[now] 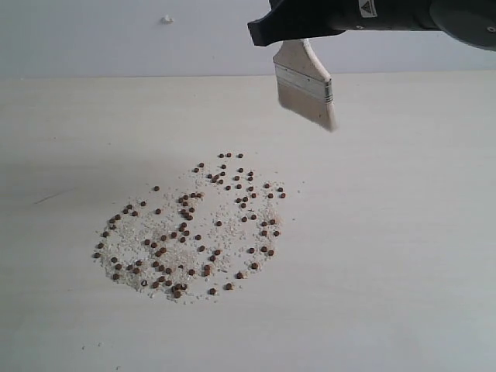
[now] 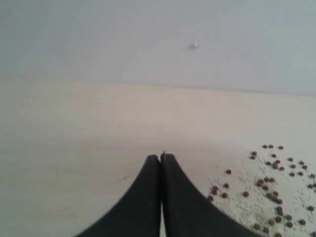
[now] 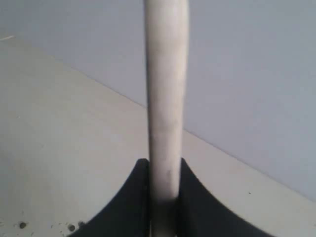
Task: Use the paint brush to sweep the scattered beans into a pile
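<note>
beans [image 1: 190, 232] spread on table [image 1: 403, 232] | paint brush [image 1: 306, 85] above, behind-right, apart

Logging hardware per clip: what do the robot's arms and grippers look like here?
The left gripper and right gripper have matte black fingers, broad at the base, curving to narrow tips. In the exterior view the right arm ends in a black blocky housing with a small white triangular marking and a rounded dark grey joint. No cables show.

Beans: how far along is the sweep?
Done: the right gripper grips the paint brush. In hand: the brush hangs above the table, beyond the beans, not touching them. Left: all sweeping; beans lie scattered wide, not mounded. Left gripper shut, empty.
</note>
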`<action>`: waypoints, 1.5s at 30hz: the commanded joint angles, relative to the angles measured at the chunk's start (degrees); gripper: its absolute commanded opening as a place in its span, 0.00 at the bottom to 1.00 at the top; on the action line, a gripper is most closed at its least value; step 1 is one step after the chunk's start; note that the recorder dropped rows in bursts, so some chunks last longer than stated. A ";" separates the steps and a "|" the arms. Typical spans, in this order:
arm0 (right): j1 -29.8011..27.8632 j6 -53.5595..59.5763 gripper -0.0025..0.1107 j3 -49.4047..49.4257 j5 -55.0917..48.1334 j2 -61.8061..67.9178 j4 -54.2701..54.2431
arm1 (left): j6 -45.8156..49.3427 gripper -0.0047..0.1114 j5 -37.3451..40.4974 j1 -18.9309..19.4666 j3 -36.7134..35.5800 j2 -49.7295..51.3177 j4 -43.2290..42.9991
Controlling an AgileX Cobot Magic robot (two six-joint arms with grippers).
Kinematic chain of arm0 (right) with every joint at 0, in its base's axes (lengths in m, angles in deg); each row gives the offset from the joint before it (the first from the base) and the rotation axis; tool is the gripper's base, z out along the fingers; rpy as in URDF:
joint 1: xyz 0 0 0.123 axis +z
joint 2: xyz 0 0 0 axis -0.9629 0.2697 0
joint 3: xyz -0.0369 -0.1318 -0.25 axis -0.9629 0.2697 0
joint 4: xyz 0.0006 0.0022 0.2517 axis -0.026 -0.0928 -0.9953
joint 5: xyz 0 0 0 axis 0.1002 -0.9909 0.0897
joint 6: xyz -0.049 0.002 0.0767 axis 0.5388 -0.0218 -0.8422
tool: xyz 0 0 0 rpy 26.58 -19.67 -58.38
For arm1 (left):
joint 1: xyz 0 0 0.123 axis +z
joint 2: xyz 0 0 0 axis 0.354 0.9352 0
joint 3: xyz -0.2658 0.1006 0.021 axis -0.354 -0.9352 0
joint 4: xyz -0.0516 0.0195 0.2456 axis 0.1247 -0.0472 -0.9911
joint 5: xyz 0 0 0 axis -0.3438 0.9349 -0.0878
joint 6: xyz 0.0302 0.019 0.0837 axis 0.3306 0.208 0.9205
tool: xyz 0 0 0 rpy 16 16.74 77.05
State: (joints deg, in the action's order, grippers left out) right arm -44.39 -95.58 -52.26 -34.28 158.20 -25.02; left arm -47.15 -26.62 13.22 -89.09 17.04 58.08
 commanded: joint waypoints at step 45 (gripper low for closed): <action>-5.20 -0.39 0.02 -10.88 50.71 38.88 19.88 | 0.36 0.04 2.84 0.24 -0.01 -0.15 -0.24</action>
State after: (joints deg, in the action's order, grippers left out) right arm -52.03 -91.54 -63.02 16.64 197.42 -7.72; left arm -47.02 -23.76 13.22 -89.09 17.04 57.86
